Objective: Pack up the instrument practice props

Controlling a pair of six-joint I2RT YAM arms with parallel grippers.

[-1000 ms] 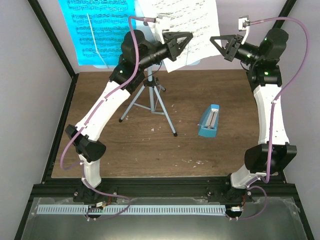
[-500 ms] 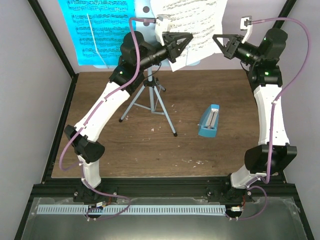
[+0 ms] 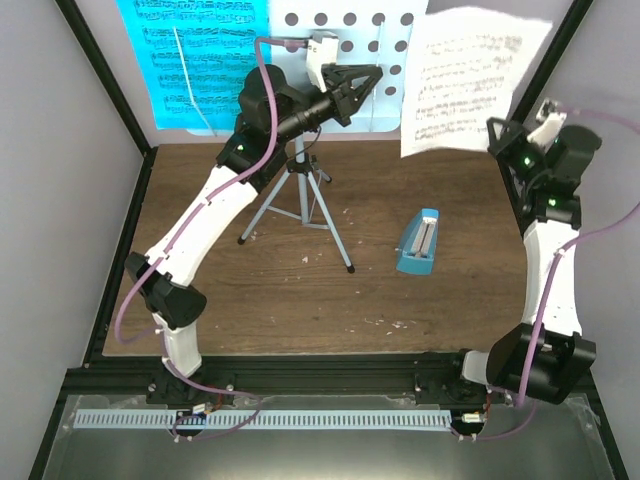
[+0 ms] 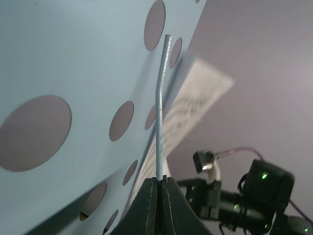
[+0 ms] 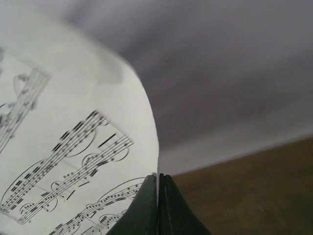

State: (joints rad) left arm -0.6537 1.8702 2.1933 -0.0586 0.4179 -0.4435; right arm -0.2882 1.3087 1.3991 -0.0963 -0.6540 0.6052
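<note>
The pale blue perforated music stand (image 3: 345, 30) stands on thin tripod legs (image 3: 300, 205) at the back of the table. My left gripper (image 3: 372, 75) is shut on one of the stand's thin page-holder rods, seen in the left wrist view. My right gripper (image 3: 497, 132) is shut on the lower corner of the white music sheet (image 3: 470, 75) and holds it in the air, clear of the stand, to the right; the sheet (image 5: 73, 147) fills the left of the right wrist view. The cyan music sheet (image 3: 195, 60) hangs at the stand's left. The teal metronome (image 3: 418, 243) stands on the table.
Black frame posts (image 3: 105, 75) and grey walls (image 3: 45, 200) close in the wooden table (image 3: 300, 310) left and right. A metal rail (image 3: 300, 382) runs along the near edge, with both arm bases on it.
My right gripper closed on the white sheet and pulled it right, off the stand, whose perforated plate now shows. The right arm swung outward. My left gripper kept its hold.
</note>
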